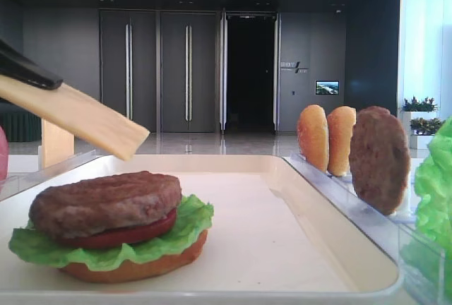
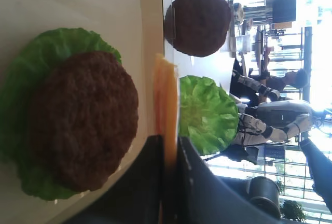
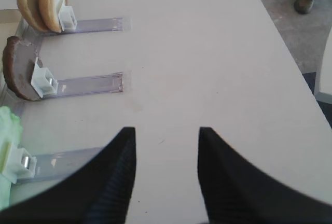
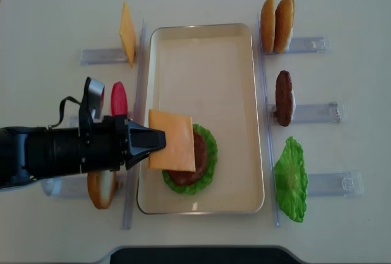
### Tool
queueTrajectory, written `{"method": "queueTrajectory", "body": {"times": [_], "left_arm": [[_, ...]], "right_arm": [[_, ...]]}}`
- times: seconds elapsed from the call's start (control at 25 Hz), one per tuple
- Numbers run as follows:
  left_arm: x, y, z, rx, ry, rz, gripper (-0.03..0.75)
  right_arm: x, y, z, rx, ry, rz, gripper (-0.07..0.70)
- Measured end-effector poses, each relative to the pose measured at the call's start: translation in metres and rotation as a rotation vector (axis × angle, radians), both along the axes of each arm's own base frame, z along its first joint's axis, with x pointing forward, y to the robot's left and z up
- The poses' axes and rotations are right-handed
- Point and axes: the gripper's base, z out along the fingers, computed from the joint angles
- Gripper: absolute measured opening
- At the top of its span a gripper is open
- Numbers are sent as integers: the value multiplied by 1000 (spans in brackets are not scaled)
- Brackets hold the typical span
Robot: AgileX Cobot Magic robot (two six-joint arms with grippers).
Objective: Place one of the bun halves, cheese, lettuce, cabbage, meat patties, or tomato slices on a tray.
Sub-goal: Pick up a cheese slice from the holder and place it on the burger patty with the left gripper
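Note:
My left gripper (image 4: 160, 141) is shut on the edge of a pale yellow-orange cheese slice (image 4: 173, 140). The cheese (image 1: 79, 117) hangs tilted in the air over the left part of the cream tray (image 4: 202, 73). Below it on the tray lies a stack: bun half (image 1: 134, 267), lettuce, tomato slice (image 1: 143, 232) and a meat patty (image 1: 106, 202) on top. In the left wrist view the cheese (image 2: 166, 102) stands edge-on between the jaws of the left gripper (image 2: 168, 142), beside the patty (image 2: 83, 120). My right gripper (image 3: 167, 130) is open over bare table.
Clear holders flank the tray. On the right stand two bun halves (image 4: 277, 24), a patty (image 4: 283, 98) and a lettuce leaf (image 4: 291, 178). On the left are a second cheese slice (image 4: 127, 33), a tomato slice (image 4: 118, 98) and a bun half (image 4: 101, 187).

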Motion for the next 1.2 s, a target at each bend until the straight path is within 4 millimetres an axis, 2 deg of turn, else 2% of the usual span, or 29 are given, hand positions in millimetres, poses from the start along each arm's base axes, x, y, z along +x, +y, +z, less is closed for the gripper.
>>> {"method": "queueTrajectory", "body": {"times": [1.2], "left_arm": [[2,0,2,-21,6,23,34]], "right_arm": [[0,0,0,-3,0,-2,305]]}}
